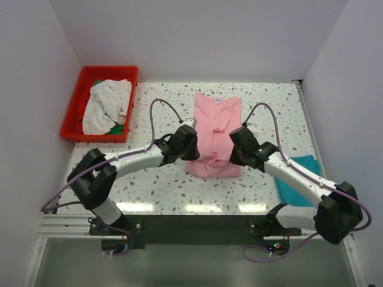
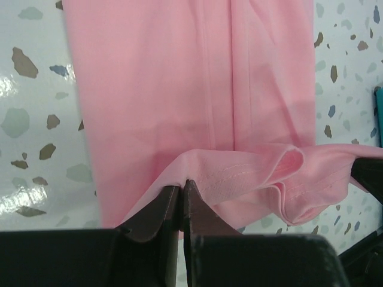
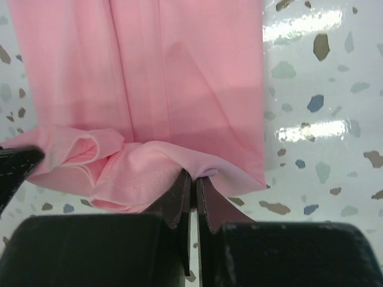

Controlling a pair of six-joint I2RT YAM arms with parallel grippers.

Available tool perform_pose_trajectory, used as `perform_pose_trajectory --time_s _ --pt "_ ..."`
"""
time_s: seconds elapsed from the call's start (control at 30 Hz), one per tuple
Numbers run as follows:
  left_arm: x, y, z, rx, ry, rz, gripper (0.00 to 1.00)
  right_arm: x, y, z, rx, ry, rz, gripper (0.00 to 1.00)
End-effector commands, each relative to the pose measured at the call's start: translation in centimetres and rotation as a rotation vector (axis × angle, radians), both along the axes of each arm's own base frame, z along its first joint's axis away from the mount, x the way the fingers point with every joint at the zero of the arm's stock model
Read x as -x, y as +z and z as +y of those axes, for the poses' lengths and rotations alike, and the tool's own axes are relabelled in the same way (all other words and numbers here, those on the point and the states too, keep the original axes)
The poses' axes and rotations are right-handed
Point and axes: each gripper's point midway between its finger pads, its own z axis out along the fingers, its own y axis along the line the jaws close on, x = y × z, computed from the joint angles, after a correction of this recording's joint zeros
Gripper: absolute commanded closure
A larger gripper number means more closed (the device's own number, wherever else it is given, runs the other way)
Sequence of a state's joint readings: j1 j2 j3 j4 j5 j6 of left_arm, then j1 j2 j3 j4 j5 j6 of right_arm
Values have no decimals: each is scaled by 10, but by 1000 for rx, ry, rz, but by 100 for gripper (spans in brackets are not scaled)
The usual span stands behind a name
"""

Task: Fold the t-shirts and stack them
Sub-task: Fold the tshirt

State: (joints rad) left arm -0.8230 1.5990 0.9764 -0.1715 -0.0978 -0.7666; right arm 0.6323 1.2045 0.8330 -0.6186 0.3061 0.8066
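Note:
The light pink t-shirt (image 1: 216, 122) lies folded into a long strip in the middle of the table, neck label at the far end. My left gripper (image 1: 190, 147) is shut on the left corner of its near hem (image 2: 197, 170). My right gripper (image 1: 234, 149) is shut on the right corner of that hem (image 3: 179, 167). Both hold the hem lifted over the strip, and it sags in a fold between them. A teal t-shirt (image 1: 299, 179) lies folded at the right, partly under my right arm. An off-white shirt (image 1: 105, 104) and a green one (image 1: 117, 127) lie in the crate.
The red plastic crate (image 1: 75, 107) stands at the far left of the speckled table (image 1: 161, 185). White walls close in the left, far and right sides. A metal rail runs along the near edge.

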Motion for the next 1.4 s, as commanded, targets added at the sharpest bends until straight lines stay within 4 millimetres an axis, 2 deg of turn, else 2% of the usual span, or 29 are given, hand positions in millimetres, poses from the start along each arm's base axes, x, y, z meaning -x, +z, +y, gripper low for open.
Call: perform_pose_trajectory --time_s 0.0,0.2,0.37,0.63,0.9,1.13,1.17,1.2,1.23,1.3,1.33,1.37 --pt "-39 27 -16 69 57 -92 100 -43 27 7 -25 -27 -128 100" --pt "-66 29 -17 84 98 -100 100 -73 21 8 -52 -60 -122 100" --pt "-87 33 -19 92 110 -110 100 -95 7 -6 -72 -107 -94 100" --pt "-116 23 -14 97 123 -91 100 -130 -5 -18 -96 -147 -64 100" --pt "-147 19 -13 120 126 -90 100 -160 -5 -16 -126 -149 -56 100" --pt "-170 10 -17 139 112 -77 98 -181 -19 -16 -144 -162 -23 100" --pt "-173 6 -17 138 113 -68 96 -182 -28 -16 -143 -164 0 100" --pt "-175 3 -14 136 118 -60 92 -185 -28 -17 -146 -162 1 100" --pt "-177 3 -14 145 117 -59 81 -188 -31 -19 -153 -163 12 90" --pt "-182 4 -6 146 129 -67 65 -192 -33 -23 -149 -160 22 75" --pt "-184 5 -2 142 132 -76 53 -194 -31 -29 -149 -171 18 61" --pt "-188 14 2 149 131 -100 48 -196 -29 -33 -144 -177 12 55"
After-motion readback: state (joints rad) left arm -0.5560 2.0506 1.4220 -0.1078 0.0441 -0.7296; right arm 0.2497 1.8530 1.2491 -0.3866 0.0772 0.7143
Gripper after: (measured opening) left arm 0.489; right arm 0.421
